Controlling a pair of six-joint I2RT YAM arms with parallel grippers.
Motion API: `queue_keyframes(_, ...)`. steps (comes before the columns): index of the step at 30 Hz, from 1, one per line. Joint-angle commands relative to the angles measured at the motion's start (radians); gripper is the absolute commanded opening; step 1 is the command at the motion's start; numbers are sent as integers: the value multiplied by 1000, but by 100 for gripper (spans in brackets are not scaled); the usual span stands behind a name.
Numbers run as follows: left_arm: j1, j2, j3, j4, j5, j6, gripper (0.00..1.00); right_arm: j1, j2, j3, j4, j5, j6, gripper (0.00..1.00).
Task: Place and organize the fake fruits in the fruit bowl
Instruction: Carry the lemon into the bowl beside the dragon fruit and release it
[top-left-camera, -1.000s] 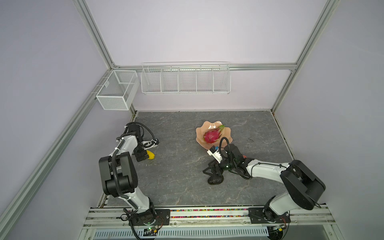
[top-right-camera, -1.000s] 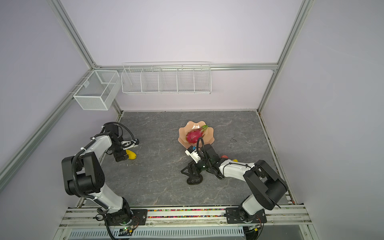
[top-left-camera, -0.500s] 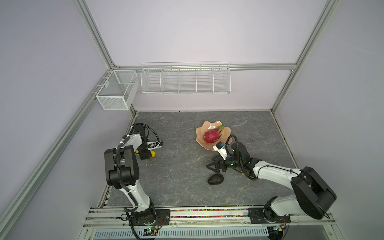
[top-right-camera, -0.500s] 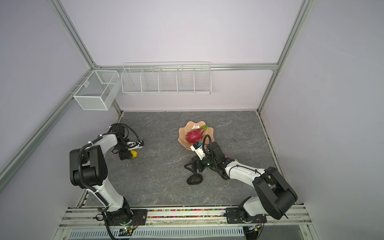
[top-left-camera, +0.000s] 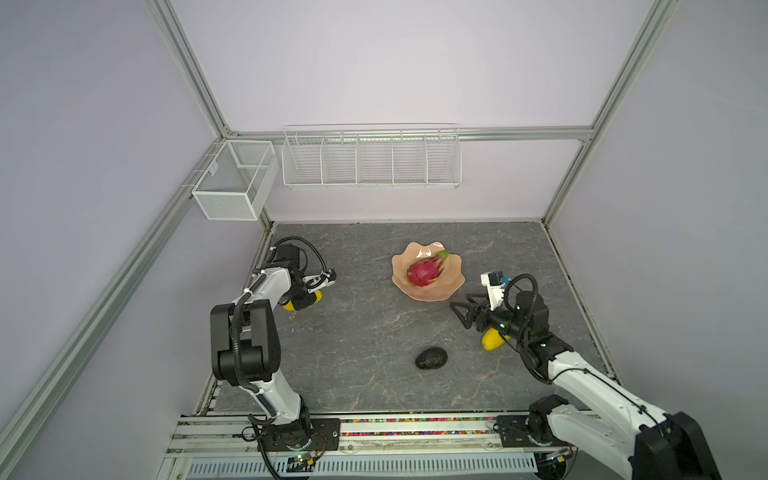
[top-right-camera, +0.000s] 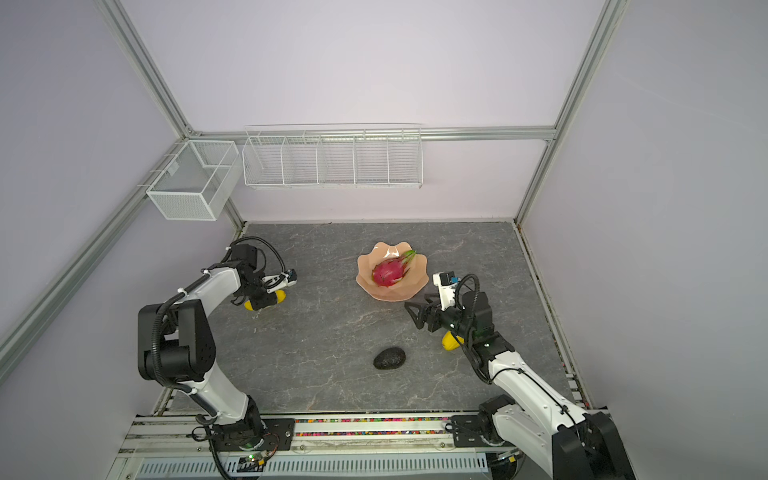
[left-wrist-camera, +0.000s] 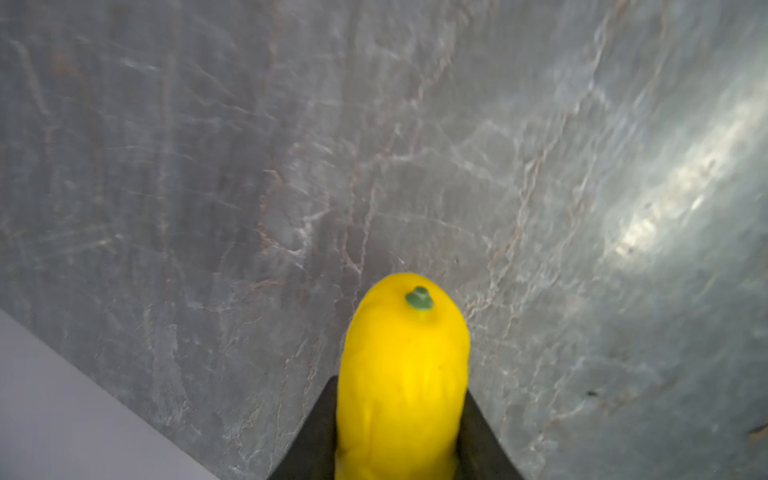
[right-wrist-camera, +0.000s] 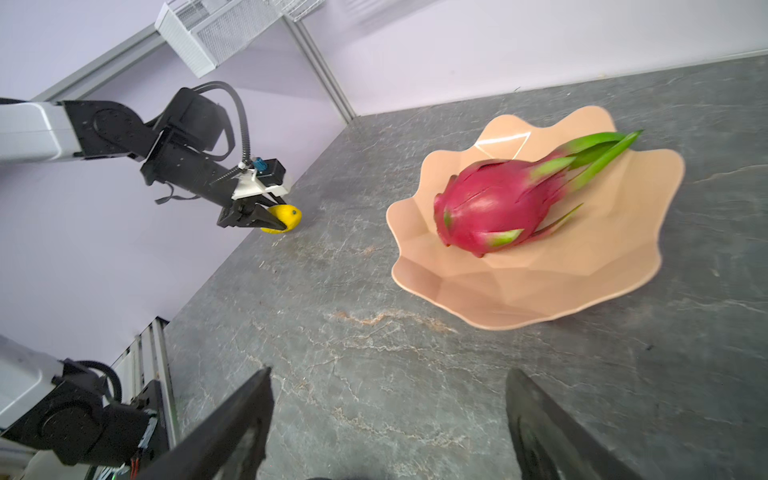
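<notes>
1. Left gripper (right-wrist-camera: 277, 222) pinches one yellow fruit (left-wrist-camera: 402, 365) low at the left edge of the table (top-left-camera: 353, 332), well apart from the fruit bowl (top-left-camera: 453, 286).
2. Right gripper (top-left-camera: 462, 307) is spread and empty, just beside the bowl.
3. I judge the step as pickup; next I must lift the fruit and carry it in beside the dragon fruit (top-left-camera: 422, 272).

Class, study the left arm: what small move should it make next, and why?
Probably lift a little, straight up. The left gripper is shut on the yellow fruit, which is low near the table, well apart from the fruit bowl, where only the dragon fruit lies. Raising it first should avoid dragging.
</notes>
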Motion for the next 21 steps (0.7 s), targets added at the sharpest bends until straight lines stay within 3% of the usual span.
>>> queue_keyframes(1,-88,-64,82,35,35,-243,30,-35,-29,-27,-34,37,57,89)
queue_keyframes(5,-245,-60,189,-9,-30,-483,30,-94,-20,8,-185,37,77,89)
queue_keyframes(9,-401,-9,328,-41,-3,-760,28,-163,-50,17,-268,9,87,89)
queue_keyframes(13,-594,51,419,36,-18,-918,29,-196,-99,37,-358,23,68,89)
queue_keyframes(16,-721,168,542,60,-83,-1025,32,-212,-142,47,-409,34,65,89)
queue_keyframes(21,-843,489,924,-81,-193,-1168,30,-220,-193,87,-527,55,37,89)
